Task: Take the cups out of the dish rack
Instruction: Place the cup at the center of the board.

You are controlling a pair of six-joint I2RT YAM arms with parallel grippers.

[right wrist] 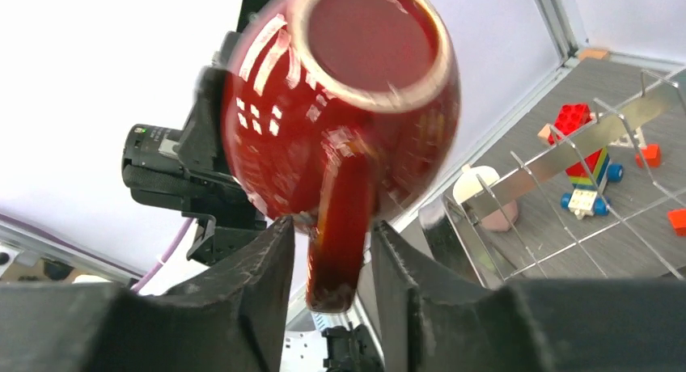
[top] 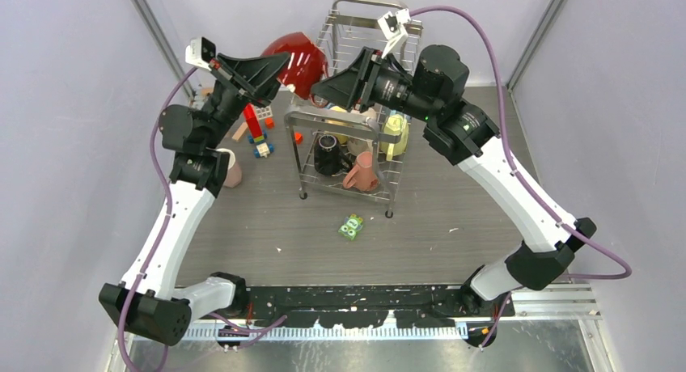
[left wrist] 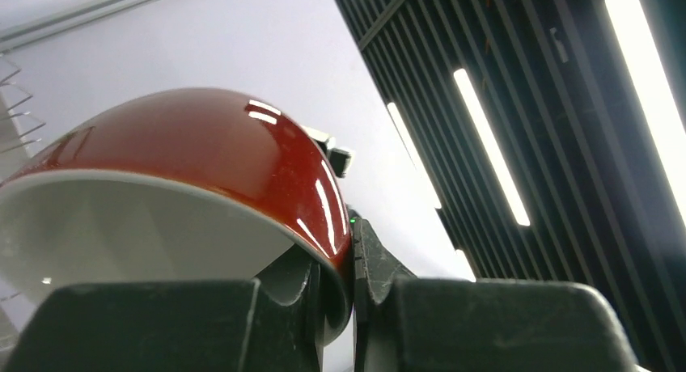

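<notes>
Left wrist view: left fingers [left wrist: 370, 263] pinch the white-lined rim of a glossy dark red ceramic mug [left wrist: 202, 145]. Right wrist view: right fingers [right wrist: 263, 267] open around its handle. The mug hangs beside the silver wire dish rack [top: 356, 32].

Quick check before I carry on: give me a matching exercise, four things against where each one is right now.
Things:
1 red mug
2 black mug
3 green packet
4 pink mug

Places:
A on the table, in front of the rack
B held in the air
C inside the rack
D on the table beside the left arm

Pairs: 1-B, 2-C, 3-A, 4-D
</notes>
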